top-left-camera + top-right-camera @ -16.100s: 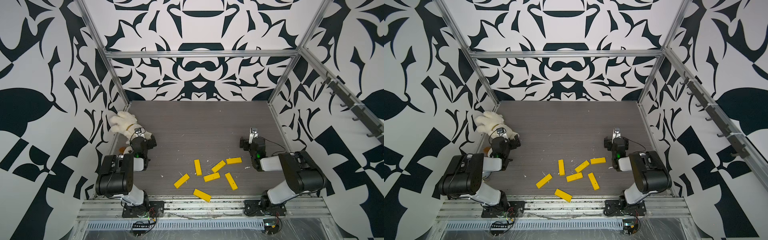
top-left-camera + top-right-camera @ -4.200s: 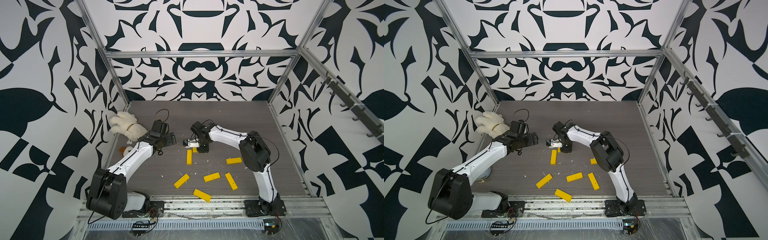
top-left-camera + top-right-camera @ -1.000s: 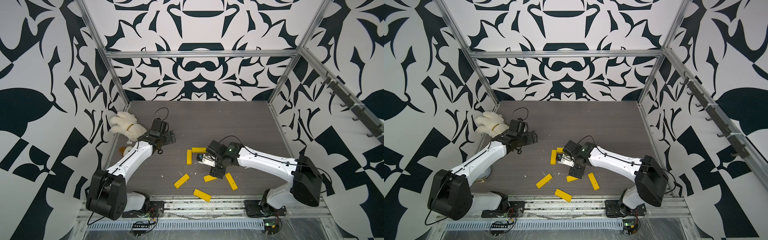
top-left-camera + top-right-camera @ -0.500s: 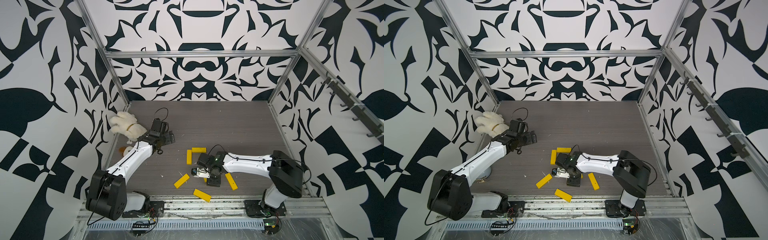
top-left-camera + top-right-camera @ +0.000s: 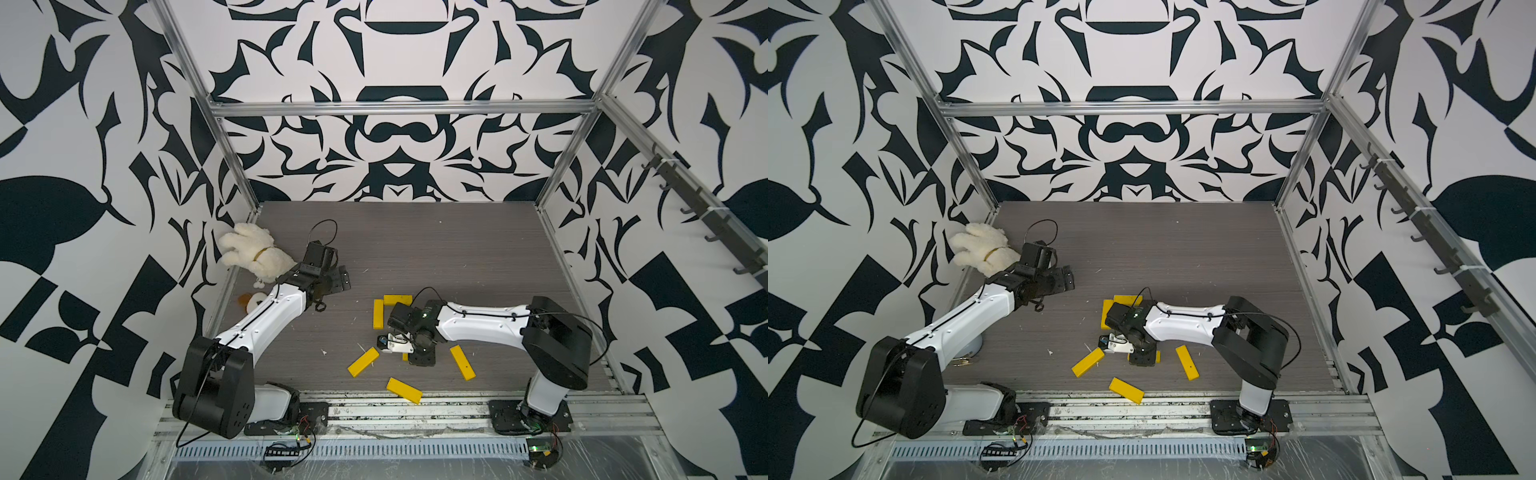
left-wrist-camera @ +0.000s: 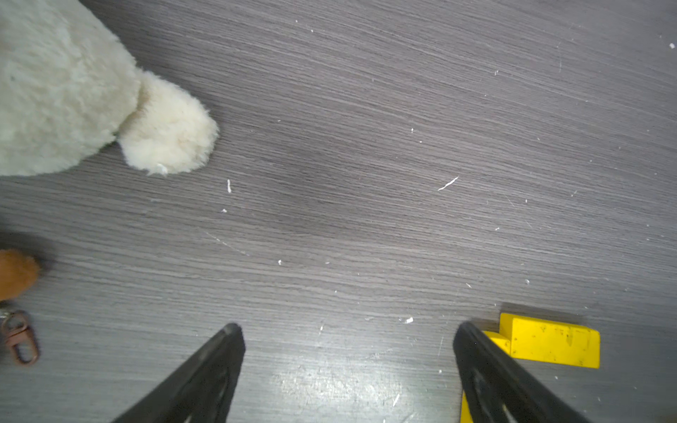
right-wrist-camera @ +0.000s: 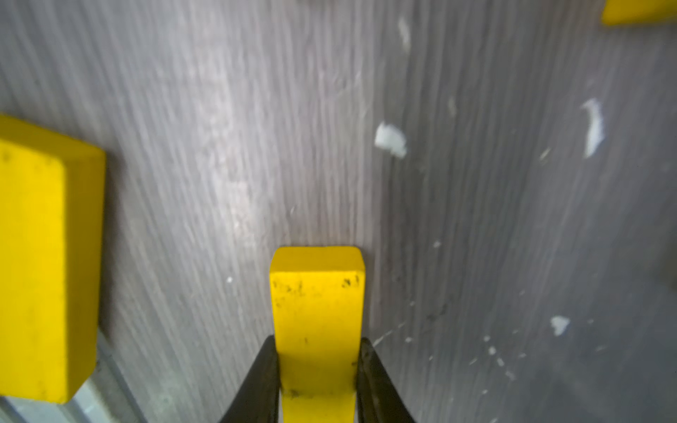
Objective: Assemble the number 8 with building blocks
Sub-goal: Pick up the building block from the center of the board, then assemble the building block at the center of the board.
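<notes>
Building blocks (image 5: 363,362) lie in the near half of the table (image 5: 415,249), with six yellow bars showing in both top views. Read the table as a clock, twelve at the back wall. At ten o'clock the plush toy (image 5: 253,253) lies against the wall. Just centreward of it the left gripper (image 5: 341,278) hangs spread wide over bare table, holding nothing. Near the centre two bars already make a corner, the upright bar (image 5: 378,313) meeting the crossbar (image 5: 397,299) at its twelve o'clock end. Toward six o'clock three loose bars (image 5: 462,362) lie askew. Among them the right gripper (image 7: 318,346) points down, jaws pressed on the long sides of the pinched bar (image 7: 318,293), which runs out ahead of the fingertips. Whether it rests on the table or is lifted clear I cannot tell. These bars look light, rigid and smooth-painted, so likely slippery. A hold across the narrow width near mid-length should keep one from swivelling.
</notes>
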Tool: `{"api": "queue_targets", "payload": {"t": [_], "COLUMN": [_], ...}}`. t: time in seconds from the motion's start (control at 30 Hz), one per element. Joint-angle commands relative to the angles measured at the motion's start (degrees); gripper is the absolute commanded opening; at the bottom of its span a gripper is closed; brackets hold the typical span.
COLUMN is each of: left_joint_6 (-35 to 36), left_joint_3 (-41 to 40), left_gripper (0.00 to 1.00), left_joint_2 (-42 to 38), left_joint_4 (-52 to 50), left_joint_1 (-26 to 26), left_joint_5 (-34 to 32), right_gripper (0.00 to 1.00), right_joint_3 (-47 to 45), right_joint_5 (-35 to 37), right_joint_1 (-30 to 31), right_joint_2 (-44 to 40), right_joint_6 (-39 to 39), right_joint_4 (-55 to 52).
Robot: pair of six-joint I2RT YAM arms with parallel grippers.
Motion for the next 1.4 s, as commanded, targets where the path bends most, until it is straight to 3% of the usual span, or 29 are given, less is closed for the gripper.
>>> {"api": "queue_targets", "payload": {"t": [0.0,0.33,1.37], "left_joint_6": [0.21,0.7,1.01], "left_joint_3": [-1.52,-3.26,-2.74], "left_gripper": [0.94,0.95,0.96], "left_joint_2": [-0.5,-2.26,-2.65], "left_joint_4": [0.21,0.9,0.79], "left_joint_1": [0.29,0.41,0.82], "left_joint_5": [0.44,-0.75,-0.01], "right_gripper": [0.25,0.16,0.15], "right_joint_3": [4.86,12.87,20.54], "right_joint_5": [0.81,0.32,-1.07], "right_joint_1": [-0.15,-4.29,-5.2], "right_joint_2": [1.16,6.52,14.21], "right_joint_6": [-2.57,-6.62,-7.79], "right_joint_4": [0.0,-1.65,-3.14]}}
